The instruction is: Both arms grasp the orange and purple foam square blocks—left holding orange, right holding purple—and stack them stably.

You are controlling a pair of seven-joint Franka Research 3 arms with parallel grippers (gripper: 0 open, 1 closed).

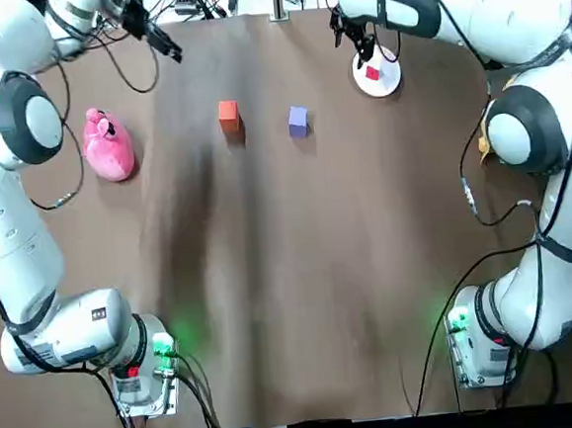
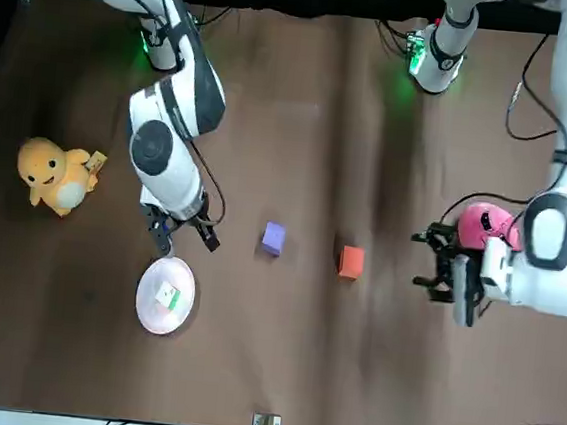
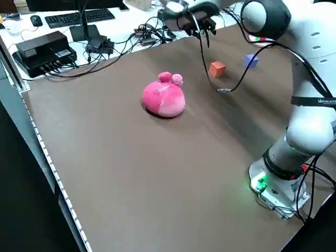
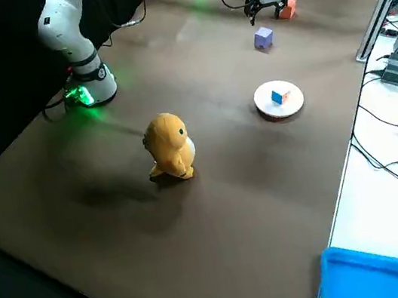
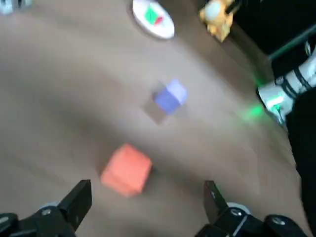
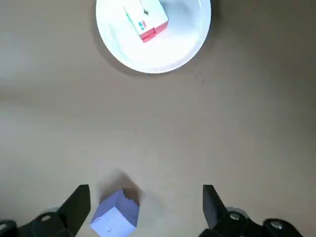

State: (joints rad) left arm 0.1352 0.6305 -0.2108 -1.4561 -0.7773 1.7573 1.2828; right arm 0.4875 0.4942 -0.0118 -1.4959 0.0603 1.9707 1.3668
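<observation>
1. Both claws gape wide. Our left gripper (image 5: 146, 187) hovers near the orange block (image 5: 126, 169), and our right gripper (image 6: 145, 190) hangs beside the purple block (image 6: 114, 216), which sits off-centre.
2. Both blocks rest apart on the table (image 1: 291, 273), ungrasped.
3. We should centre each block between the jaws, descend squarely, then squeeze the foam gently.

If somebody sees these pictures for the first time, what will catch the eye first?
Probably the pink plush toy at the robot's left side of the table and the yellow plush toy at its right side. Then the small orange block and purple block, standing apart in the far half of the table, with the left gripper and right gripper open above the table near them.
</observation>
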